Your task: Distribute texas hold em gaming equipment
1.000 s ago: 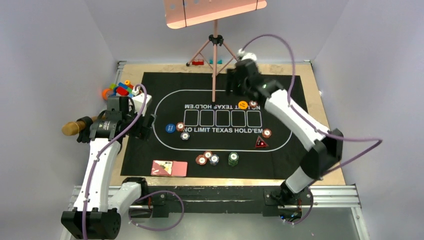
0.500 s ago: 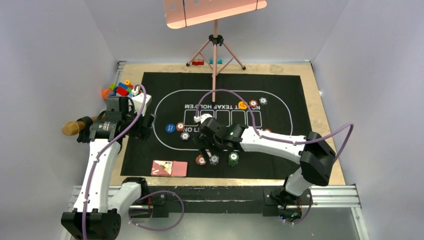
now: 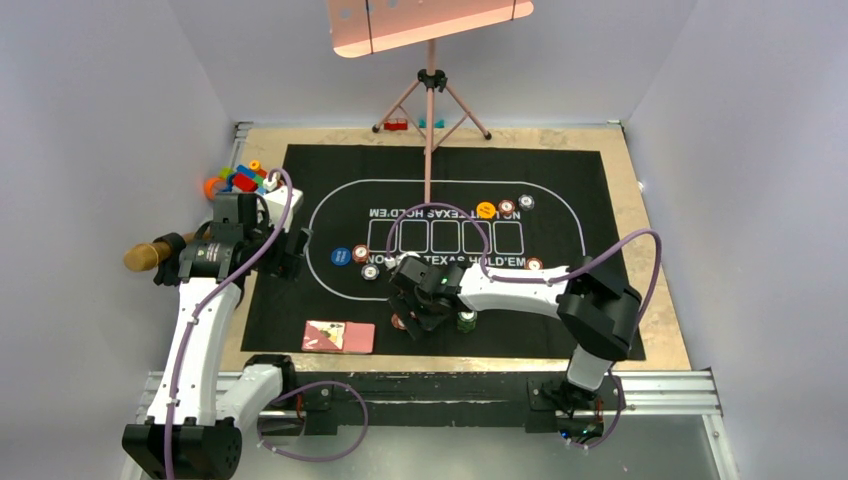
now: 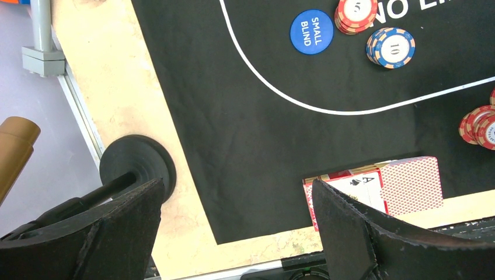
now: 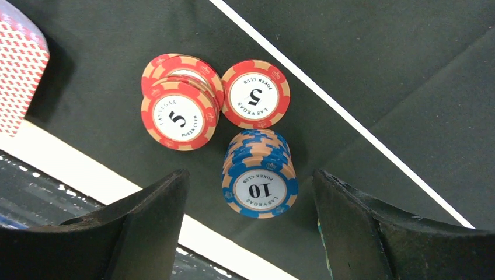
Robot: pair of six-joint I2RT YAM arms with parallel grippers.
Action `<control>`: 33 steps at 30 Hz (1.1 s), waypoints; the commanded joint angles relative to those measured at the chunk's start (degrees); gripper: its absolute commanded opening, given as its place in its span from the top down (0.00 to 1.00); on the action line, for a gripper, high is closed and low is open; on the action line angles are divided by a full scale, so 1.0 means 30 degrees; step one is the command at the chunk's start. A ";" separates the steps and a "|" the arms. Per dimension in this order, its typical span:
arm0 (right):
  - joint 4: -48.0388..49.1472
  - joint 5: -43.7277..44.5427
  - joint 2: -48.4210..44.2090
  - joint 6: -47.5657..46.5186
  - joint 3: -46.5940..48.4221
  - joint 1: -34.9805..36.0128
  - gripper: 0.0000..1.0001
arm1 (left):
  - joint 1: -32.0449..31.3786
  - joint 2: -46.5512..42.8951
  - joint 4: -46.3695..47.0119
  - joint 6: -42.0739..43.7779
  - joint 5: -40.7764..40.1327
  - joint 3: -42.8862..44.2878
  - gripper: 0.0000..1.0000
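Arm (image 3: 520,288) swung back from far side: right gripper (image 5: 251,175) straddles blue chips (image 5: 260,189), jaws apart; left gripper (image 4: 236,192) unmoved, spread.

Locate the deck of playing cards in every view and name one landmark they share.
Top external: deck of playing cards lies low, left of centre.
Left wrist: deck at lower right, an ace face up on it.
Right wrist: deck at the upper left edge, cut off.
Shared landmark: the white oval line, seen in all three.
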 commanded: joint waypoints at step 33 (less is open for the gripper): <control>-0.1685 0.1595 -0.2364 -0.0209 0.2024 -0.0685 0.69 | 0.0127 -0.0288 0.0147 -0.0079 0.0031 -0.0014 0.00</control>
